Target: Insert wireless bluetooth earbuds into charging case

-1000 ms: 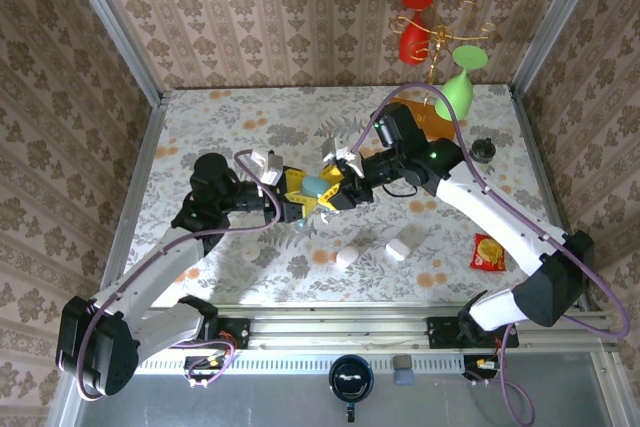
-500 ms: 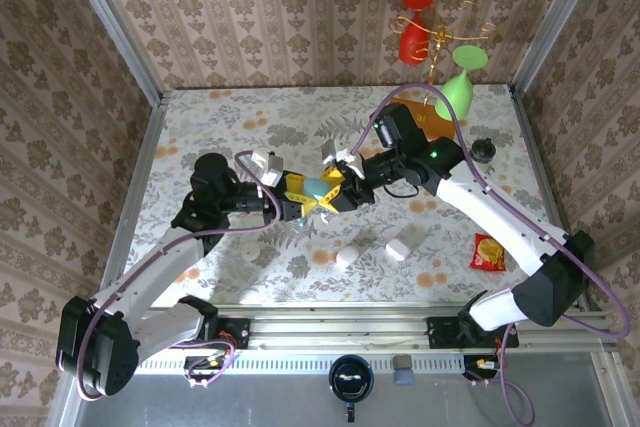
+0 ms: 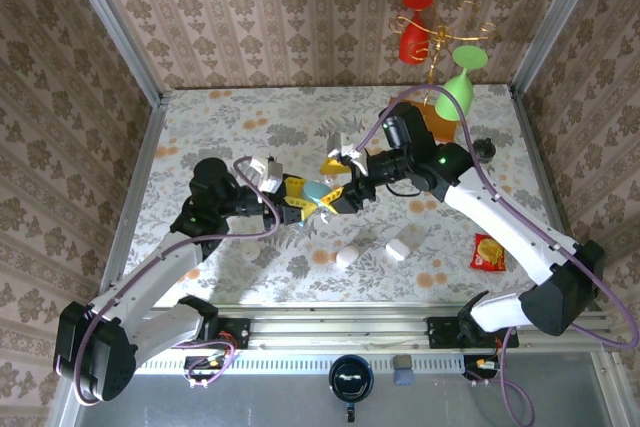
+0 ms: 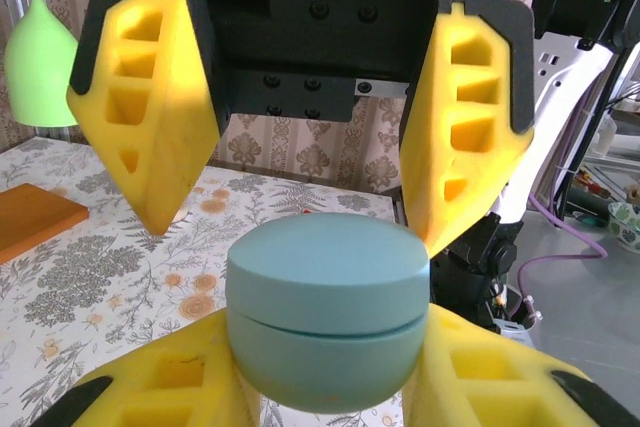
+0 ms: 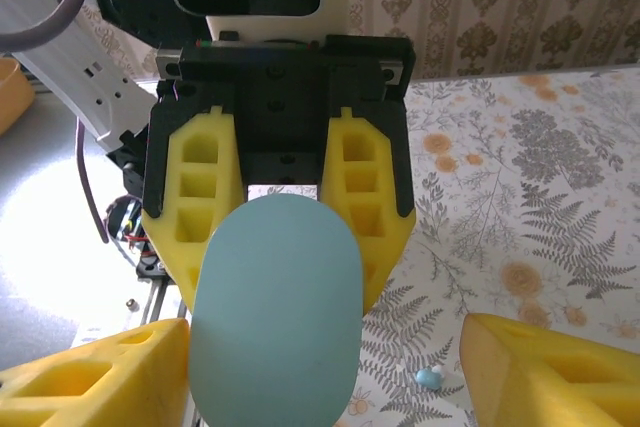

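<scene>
A light blue charging case [image 3: 318, 190], lid closed, hangs above the middle of the table. My left gripper [image 3: 306, 198] is shut on it, its yellow fingers [image 4: 165, 387] pressing both sides of the case [image 4: 328, 312]. My right gripper [image 3: 337, 184] faces it from the right, open, with its fingers [image 4: 150, 117] spread wide and apart from the case. In the right wrist view the case [image 5: 275, 312] sits between the left gripper's fingers [image 5: 370, 197], and my right gripper [image 5: 320, 387] stands open around it without touching. One tiny blue-and-white earbud [image 5: 430, 378] lies on the tablecloth below.
Two small white cases [image 3: 346, 257] [image 3: 398, 248] lie on the flowered table nearer the front. A red packet [image 3: 488, 251] lies at the right. At the back right stand a gold rack with a red glass [image 3: 414, 32] and a green glass [image 3: 455, 93], and an orange block [image 3: 436, 119].
My right gripper has opened and let go of the blue case. The left gripper has closed tighter on the case and keeps it.
</scene>
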{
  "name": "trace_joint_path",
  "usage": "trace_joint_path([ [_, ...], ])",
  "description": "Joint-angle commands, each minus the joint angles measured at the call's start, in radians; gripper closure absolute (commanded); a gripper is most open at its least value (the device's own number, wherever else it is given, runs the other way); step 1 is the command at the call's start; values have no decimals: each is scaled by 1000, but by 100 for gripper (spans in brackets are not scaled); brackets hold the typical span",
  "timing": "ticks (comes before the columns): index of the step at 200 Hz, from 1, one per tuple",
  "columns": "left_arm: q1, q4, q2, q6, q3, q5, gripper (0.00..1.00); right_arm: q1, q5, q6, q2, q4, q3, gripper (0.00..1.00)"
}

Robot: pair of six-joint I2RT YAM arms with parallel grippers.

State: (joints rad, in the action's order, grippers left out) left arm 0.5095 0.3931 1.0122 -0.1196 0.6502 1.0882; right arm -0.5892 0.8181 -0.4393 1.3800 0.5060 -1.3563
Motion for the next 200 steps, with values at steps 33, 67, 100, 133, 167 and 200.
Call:
trace_joint_path([
  [33,11,64,-14,44,-33,-14,73,38,-65,117,-43,-124,38,28],
  [67,12,104,-11,41,-42,-27,75,63,-142,224,-37,-172,37,29],
  [100,20,159,8,21,-56,-71,77,116,-85,313,-36,-192,40,29],
  [133,21,261,33,-11,-90,-135,77,127,-31,379,-98,-288,108,26],
  [167,24,402,69,-53,-129,-203,77,154,-86,507,-165,-421,186,16],
  [200,24,497,81,-37,-181,-310,76,190,-101,575,-214,-555,290,0],
])
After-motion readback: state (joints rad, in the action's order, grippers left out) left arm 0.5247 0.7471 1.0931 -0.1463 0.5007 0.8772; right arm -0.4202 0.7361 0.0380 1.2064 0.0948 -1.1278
